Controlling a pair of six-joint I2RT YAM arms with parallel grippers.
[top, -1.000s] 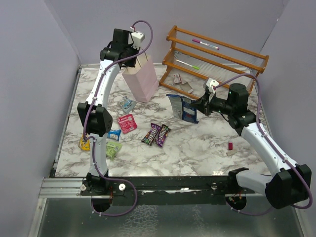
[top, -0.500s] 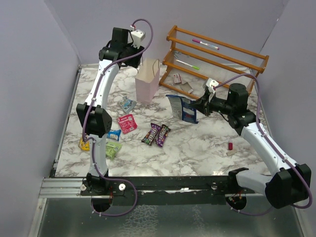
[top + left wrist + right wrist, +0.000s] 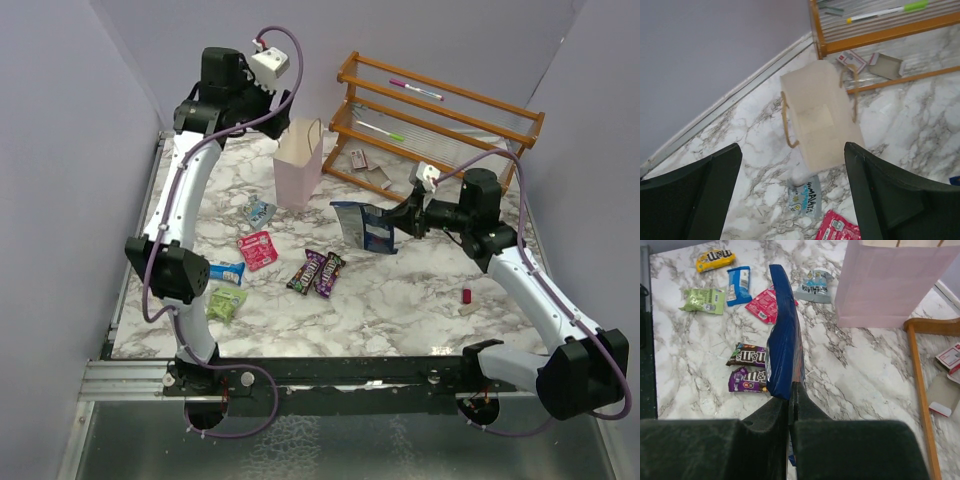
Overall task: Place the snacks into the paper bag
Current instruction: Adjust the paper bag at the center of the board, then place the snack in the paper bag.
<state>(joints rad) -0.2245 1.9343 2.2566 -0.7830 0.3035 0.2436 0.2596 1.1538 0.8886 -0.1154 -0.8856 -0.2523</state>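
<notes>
The pale pink paper bag (image 3: 298,165) (image 3: 820,120) (image 3: 890,285) stands upright on the marble, mouth open. My left gripper (image 3: 278,104) (image 3: 792,150) hovers above it, open and holding nothing. My right gripper (image 3: 402,217) (image 3: 791,390) is shut on the edge of the big blue cookie bag (image 3: 365,228) (image 3: 784,340), which hangs in the air right of the paper bag. Loose snacks lie on the table: a grey-blue packet (image 3: 260,211) (image 3: 805,196), a red one (image 3: 257,249), two dark candy bars (image 3: 317,272), blue-white (image 3: 228,271), green (image 3: 227,301) and yellow (image 3: 715,259).
An orange slatted rack (image 3: 440,110) stands at the back right with a pink and a green marker on it. Small cards (image 3: 358,158) lie under it. A tiny red stub (image 3: 466,295) sits by the right arm. Walls close in at the left and back.
My left gripper opened and let go of the paper bag, which now stands on the table; the gripper rose. The right gripper carried the blue bag slightly left.
</notes>
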